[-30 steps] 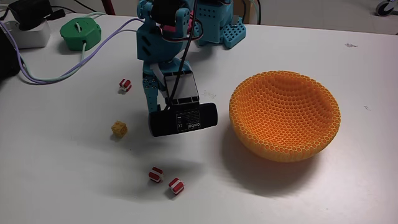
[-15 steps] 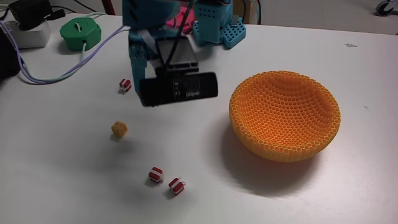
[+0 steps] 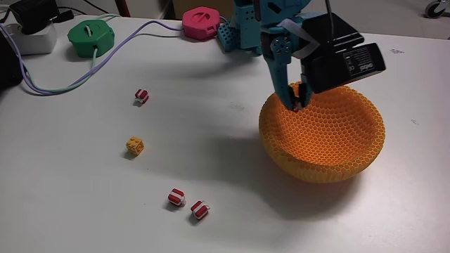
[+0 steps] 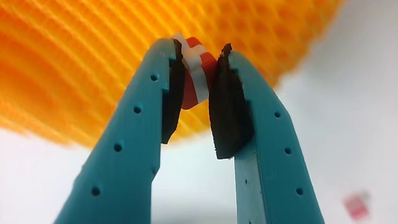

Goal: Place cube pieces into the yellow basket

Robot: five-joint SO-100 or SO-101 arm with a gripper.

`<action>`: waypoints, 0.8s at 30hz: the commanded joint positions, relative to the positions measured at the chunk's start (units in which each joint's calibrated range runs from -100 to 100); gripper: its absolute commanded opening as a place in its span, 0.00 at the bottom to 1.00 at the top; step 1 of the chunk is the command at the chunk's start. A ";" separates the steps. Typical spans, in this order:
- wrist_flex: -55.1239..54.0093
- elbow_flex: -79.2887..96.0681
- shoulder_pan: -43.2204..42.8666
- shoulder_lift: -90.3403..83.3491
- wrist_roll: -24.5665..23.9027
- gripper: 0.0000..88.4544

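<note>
My teal gripper (image 3: 297, 102) hangs over the back-left rim of the yellow basket (image 3: 330, 151), a big honeycomb-walled bowl. In the wrist view the gripper (image 4: 198, 70) is shut on a red-and-white striped cube (image 4: 194, 78), with the basket's wall (image 4: 81, 68) behind it. On the table in the fixed view lie three more striped cubes: one at the left (image 3: 141, 96) and a pair near the front (image 3: 176, 197) (image 3: 200, 209). A yellow-orange dotted cube (image 3: 135, 146) sits left of centre.
A green round piece (image 3: 90, 36) and a pink one (image 3: 201, 22) lie at the back of the table. Pale cables (image 3: 84, 74) run along the back left beside a white box (image 3: 31, 35). The arm's teal base (image 3: 242, 31) stands behind the basket.
The arm has swung from the left-centre of the table to the right, carrying the striped cube over to the basket's rim. The pink piece is now uncovered.
</note>
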 commanded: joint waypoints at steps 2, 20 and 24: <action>-6.09 0.04 -3.01 -1.54 0.93 0.17; -4.61 -24.23 27.65 15.13 22.03 0.42; -8.78 -25.86 31.48 25.26 20.76 0.37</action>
